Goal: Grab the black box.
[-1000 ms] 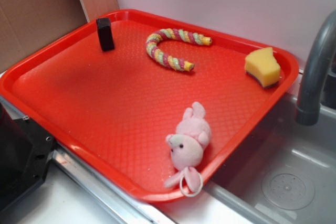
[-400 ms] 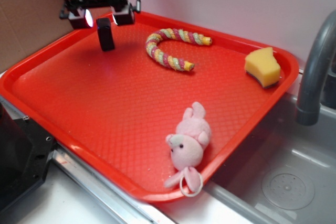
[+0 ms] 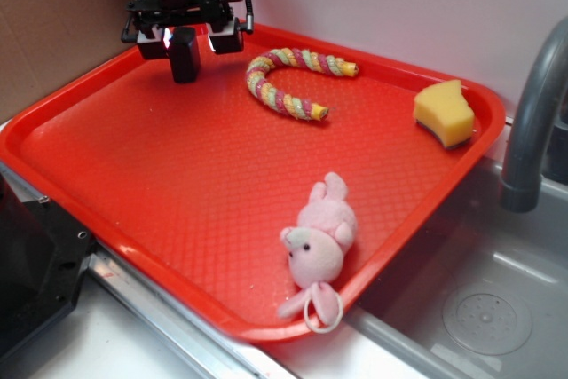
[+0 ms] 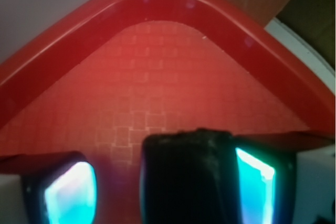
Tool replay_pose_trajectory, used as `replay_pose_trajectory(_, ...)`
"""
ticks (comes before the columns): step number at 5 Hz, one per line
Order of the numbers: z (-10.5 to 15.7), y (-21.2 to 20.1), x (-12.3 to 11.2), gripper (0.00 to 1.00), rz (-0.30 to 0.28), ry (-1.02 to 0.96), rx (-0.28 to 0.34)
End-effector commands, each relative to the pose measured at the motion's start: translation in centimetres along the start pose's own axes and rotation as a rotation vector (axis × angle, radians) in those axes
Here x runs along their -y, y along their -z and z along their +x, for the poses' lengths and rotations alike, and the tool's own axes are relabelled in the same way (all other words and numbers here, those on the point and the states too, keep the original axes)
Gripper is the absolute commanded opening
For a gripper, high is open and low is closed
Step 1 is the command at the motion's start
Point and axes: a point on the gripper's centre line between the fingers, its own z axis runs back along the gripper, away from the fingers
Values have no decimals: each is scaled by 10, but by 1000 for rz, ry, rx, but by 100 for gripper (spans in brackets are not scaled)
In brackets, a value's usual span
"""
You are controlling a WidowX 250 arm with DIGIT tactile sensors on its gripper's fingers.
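Open claw [image 3: 188,39] straddling the one upright black box [image 3: 184,55] in the far left corner of the single red tray [image 3: 53,144], which also carries one striped rope [image 3: 286,77], one yellow sponge [image 3: 444,113] and one pink plush toy [image 3: 318,241].

We saw the red tray [image 3: 133,175] as moulded plastic, its floor stamped with a fine grid texture, its rim smoother and faintly glossy; the black box [image 3: 185,55] looked matt, slightly rough at its top edge in the wrist view [image 4: 186,182]; the rope toy [image 3: 288,77] was twisted cord; the pink mouse [image 3: 319,241] plush cloth; the yellow wedge [image 3: 444,113] porous sponge; the sink [image 3: 479,308] dull brushed metal.
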Motion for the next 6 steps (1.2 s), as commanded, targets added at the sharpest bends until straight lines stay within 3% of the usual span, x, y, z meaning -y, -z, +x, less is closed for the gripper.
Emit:
replay_pose_trajectory(1, 0, -19, -3, 0, -36, -2, -29)
replay_pose_trajectory(2, -5, -44, -7, 0, -46, 56, 11)
replay_pose_trajectory(3, -28, -103, -10, 0, -149, 174, 52)
replay_pose_trajectory(4, -57, -161, -22, 0, -302, 372, 76)
replay_pose_trajectory(5, -58, -214, -9, 0, -351, 485, 62)
replay_pose_trajectory(6, -53, -230, 8, 0, -322, 490, -26)
